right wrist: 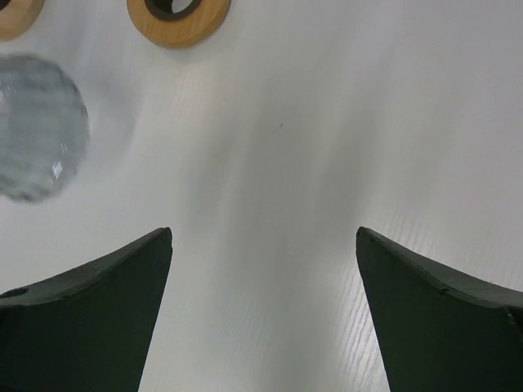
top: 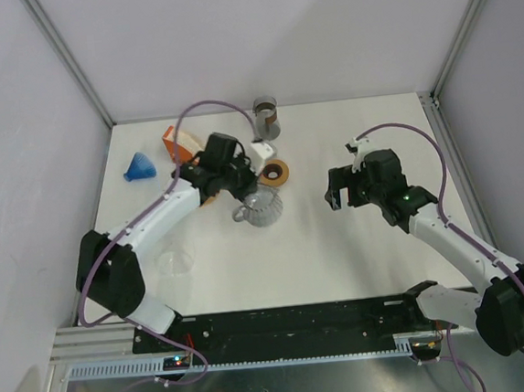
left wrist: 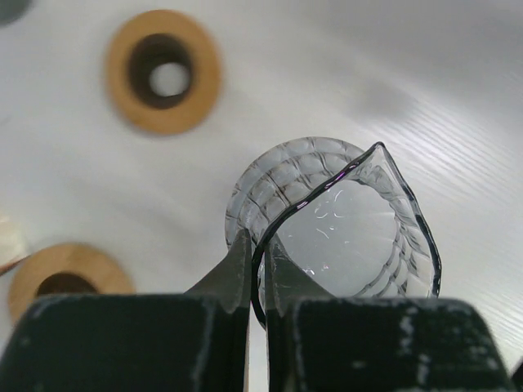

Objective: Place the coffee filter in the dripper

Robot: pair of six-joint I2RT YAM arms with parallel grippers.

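**Left hand [left wrist: 263,265] pinches dripper [top: 261,210] rim, right hand [top: 337,194] wide**

Left hand is narrow, one finger inside and one outside the glass dripper's rim. The dripper is near the tabletop [top: 341,262] centre, well off every edge. Wooden ring [top: 275,172] is just beside it at 12 o'clock, not touching. Right hand at 3 o'clock holds nothing, with bare tabletop below it and out to the near edge. Small white piece [top: 260,148] near the ring is part of the left hand, not the filter. Blue cone [top: 138,165] sits at 10 o'clock near the left edge.

Left wrist: upper wooden ring [left wrist: 163,72] blurred; lower wooden ring [left wrist: 61,273] partly hidden by left gripper [left wrist: 260,245]. Right wrist: glass dripper [right wrist: 37,126] blurred, cut off at left. Top view: orange object [top: 178,145] near the desk's far-left corner partly behind left arm [top: 167,213].
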